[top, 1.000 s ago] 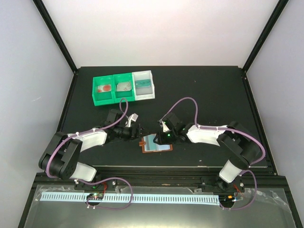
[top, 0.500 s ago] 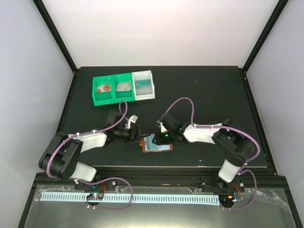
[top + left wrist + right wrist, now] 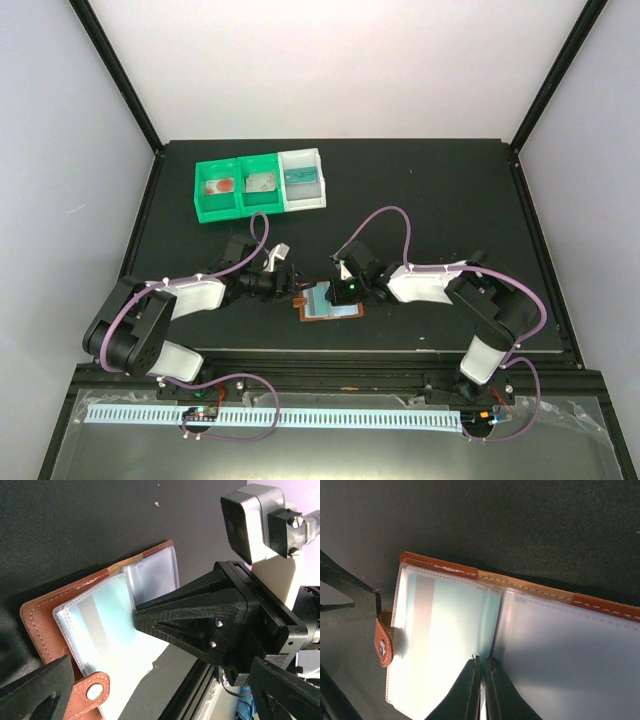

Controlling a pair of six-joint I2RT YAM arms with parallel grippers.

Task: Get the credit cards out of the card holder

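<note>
We see the black table (image 3: 450, 200) with open surface to the right and beyond the arms, and three bins (image 3: 258, 185) toward its far left. The card holder (image 3: 328, 304) lies open near the table's near edge, between both claws. Our left gripper (image 3: 290, 277) is spread wide just beside the holder's tab end. Our right gripper (image 3: 481, 677) is pinched together at the seam between the clear pockets. A light blue credit card (image 3: 447, 625) sits in one pocket.

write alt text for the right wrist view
An open brown card holder lies on a black table, a pale blue card showing through its left clear sleeve. The right gripper, fingers closed together, sits at the fold between the two sleeves.
</note>
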